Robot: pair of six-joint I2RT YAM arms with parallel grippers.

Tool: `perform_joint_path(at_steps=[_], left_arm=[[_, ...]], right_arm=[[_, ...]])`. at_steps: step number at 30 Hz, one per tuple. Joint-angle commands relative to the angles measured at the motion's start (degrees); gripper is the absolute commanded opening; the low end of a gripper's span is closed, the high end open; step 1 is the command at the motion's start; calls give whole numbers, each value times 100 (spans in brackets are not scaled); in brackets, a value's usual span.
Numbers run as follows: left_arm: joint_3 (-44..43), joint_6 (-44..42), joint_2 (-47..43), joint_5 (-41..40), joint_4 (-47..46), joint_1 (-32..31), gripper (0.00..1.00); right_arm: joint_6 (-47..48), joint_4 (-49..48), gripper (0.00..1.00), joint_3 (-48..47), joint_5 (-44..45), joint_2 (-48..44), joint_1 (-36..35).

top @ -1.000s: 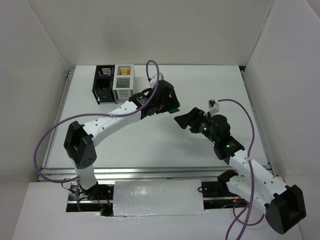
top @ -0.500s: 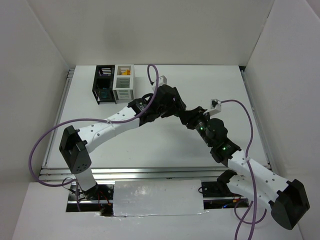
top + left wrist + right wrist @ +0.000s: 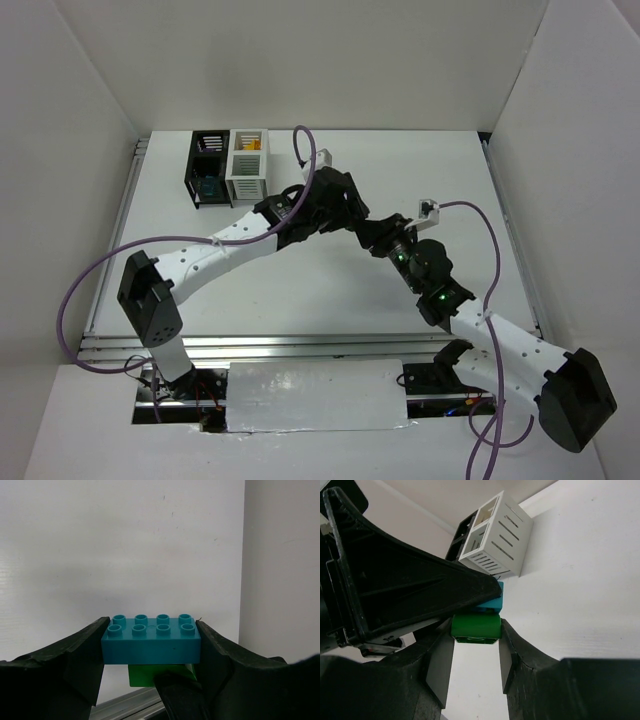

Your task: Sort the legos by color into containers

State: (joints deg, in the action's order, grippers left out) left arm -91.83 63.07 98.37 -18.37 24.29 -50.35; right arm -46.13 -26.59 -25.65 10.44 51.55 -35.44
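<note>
Left claw [image 3: 151, 649] clenched on teal brick [image 3: 150, 640]; right claw [image 3: 475, 647] grasping green brick [image 3: 475, 627] joined just beneath left claw. Risk: sudden separation jerks a brick loose, dropping it onto worktop [image 3: 580, 580].

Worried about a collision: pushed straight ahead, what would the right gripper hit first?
Probably the left gripper, close ahead, shut on the teal brick joined to the green brick in the right gripper; depth unclear.
</note>
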Motion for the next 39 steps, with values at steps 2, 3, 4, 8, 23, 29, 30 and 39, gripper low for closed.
perform_joint_path(at_steps=[2,3,4,8,23,29,30,39], left_arm=[[-116,-286,-265,211,-109,261,0],[-81,-347,-309,263,-126,314,0],[-54,-374,-344,264,-153,376,0],[156,-436,-520,264,-328,587,0],[1238,-1798,-1619,-599,-1753,3266,0],[167,-2158,-532,-1054,-1208,4058,0],[61,-2124,-416,-881,-1182,4303,0],[-274,-1816,376,395,-1445,5191,20]], right_arm=[[490,-742,0,349,-700,-110,-42],[508,-760,0,411,-753,-214,-33],[508,-751,0,516,-771,-268,-33],[622,-778,0,693,-947,-531,-42],[579,724,0,904,-376,-1595,-16],[684,1199,0,895,-367,-2043,-15],[702,1313,0,869,-358,-2070,-15],[684,1586,0,886,-349,-2254,20]])
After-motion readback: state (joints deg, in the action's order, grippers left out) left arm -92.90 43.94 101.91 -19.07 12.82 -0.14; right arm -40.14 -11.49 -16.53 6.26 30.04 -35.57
